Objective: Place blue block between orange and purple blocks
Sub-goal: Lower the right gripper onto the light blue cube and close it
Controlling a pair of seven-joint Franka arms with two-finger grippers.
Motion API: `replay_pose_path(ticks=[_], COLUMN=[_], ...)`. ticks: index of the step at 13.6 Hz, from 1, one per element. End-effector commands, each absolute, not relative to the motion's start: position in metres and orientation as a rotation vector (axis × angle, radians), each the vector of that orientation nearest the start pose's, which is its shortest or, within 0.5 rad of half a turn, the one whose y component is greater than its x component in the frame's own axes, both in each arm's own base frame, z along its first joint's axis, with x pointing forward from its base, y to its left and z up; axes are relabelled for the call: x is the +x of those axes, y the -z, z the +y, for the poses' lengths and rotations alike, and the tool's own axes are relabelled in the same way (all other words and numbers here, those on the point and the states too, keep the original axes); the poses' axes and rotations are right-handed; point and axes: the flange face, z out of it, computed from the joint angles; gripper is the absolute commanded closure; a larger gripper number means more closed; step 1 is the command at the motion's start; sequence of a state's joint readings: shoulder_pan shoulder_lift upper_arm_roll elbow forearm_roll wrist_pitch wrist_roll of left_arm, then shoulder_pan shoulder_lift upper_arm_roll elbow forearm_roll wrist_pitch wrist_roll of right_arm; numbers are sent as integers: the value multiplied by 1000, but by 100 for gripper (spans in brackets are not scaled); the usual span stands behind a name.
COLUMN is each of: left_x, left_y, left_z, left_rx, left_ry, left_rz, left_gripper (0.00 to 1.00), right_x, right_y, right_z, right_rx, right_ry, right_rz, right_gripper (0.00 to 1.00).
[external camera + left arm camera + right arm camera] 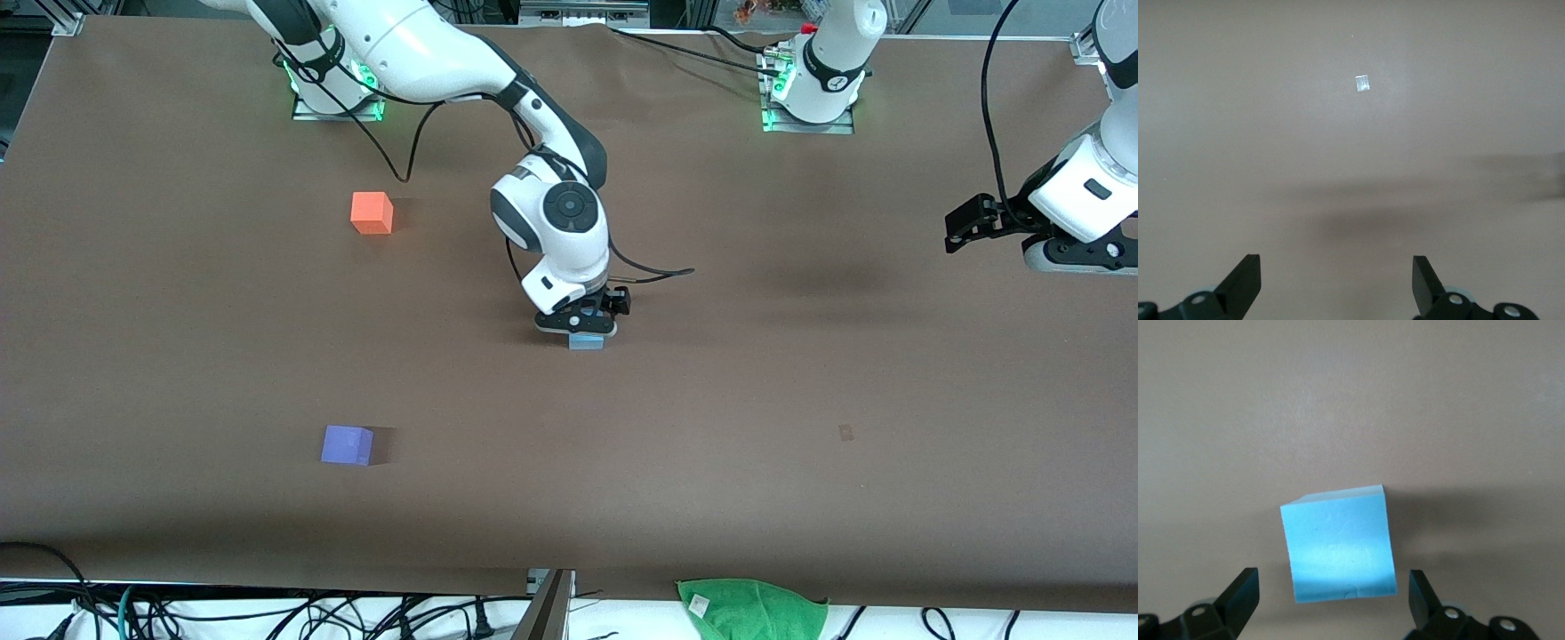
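My right claw (582,327) is hanging low over the middle of the worktop (800,373), spread open above and just short of the blue block (586,342), which is sitting flat on the brown surface and not yet gripped. I judge that I am working on the pickup: the reach is still under way, the closing is not begun. Next I am needing to settle a little lower, squeeze squarely on two opposite faces, lift, and carry the block toward the right arm's end of the worktop, where the orange block (372,213) is sitting farther from the front camera and the purple block (347,444) nearer to it, well apart, with bare surface between them for the drop. My right wrist view is giving me what the front view is hiding under my wrist: the blue block (1338,547) is turned slightly askew to my fingers (1238,597), with a clear gap on both sides, so I may be needing a small twist before closing. The front view alone is showing the two target blocks. My left claw (965,227) is waiting above the left arm's end of the worktop; its wrist view is showing it spread open (1337,283) over bare surface.
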State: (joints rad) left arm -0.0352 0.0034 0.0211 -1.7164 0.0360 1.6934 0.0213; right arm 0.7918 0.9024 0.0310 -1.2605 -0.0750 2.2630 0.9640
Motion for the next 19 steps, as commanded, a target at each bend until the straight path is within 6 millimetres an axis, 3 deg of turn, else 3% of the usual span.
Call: replay_pose_path(ticks=[1, 6, 10, 11, 12, 16, 17, 18, 19], left_x=[562, 561, 561, 562, 562, 561, 561, 561, 561], left_y=[-569, -569, -570, -570, -572, -572, -573, -573, -573], left_z=[-6, -6, -6, -6, -7, -11, -13, -13, -15], left_rx=[-3125, -3127, -3127, -3127, -3127, -3128, -3128, -3128, -3128], left_ry=[-17, -19, -17, -17, -10, -29, -26, -26, -26], left_rz=[85, 77, 82, 75, 75, 84, 89, 91, 96], left_gripper=[0, 0, 0, 0, 0, 0, 0, 0, 0], right_x=[524, 531, 535, 536, 536, 551, 559, 572, 593], right_y=[-212, -206, -189, -190, -190, -200, -204, -211, -231], right_z=[561, 557, 553, 553, 552, 538, 527, 509, 484], right_rx=[-3098, -3100, -3101, -3094, -3095, -3109, -3137, -3161, -3170], right_ry=[199, 270, 280, 290, 290, 282, 257, 227, 206], right_rz=[165, 107, 102, 95, 81, 29, 7, -23, -63], right_gripper=[1, 1, 1, 5, 15, 70, 78, 79, 79])
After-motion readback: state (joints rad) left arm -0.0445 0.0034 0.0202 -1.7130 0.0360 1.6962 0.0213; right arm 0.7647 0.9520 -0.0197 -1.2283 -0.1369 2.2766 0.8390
